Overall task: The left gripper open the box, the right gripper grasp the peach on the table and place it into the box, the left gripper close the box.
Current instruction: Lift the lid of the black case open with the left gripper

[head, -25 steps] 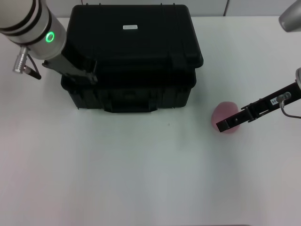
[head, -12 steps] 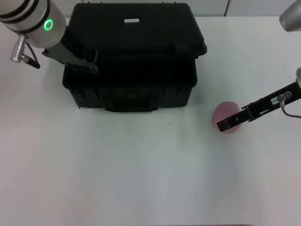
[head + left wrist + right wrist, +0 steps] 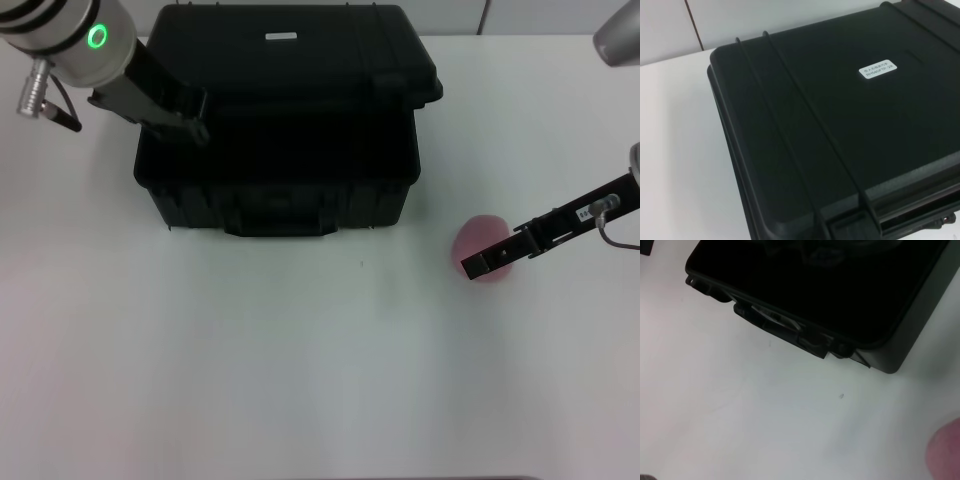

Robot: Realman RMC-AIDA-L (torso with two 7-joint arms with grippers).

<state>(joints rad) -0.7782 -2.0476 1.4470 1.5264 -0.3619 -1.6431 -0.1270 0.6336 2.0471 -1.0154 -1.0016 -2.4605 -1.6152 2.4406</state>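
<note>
The left hand (image 3: pixel 190 125) propped the box (image 3: pixel 280 205) lid ajar; its grip could not be told. The right hand (image 3: pixel 478 264) sat over the peach (image 3: pixel 478 235), grip unclear.

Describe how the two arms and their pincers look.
The left arm is thick and white with black bands and a green ring light; its pincer is slim and black. The right pincer is slim, black, with a thin grey cable and small white markings.

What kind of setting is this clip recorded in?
Most likely a lab or robot test bench: a bare white table holding only a black box and a peach, worked by the left gripper and right gripper.
</note>
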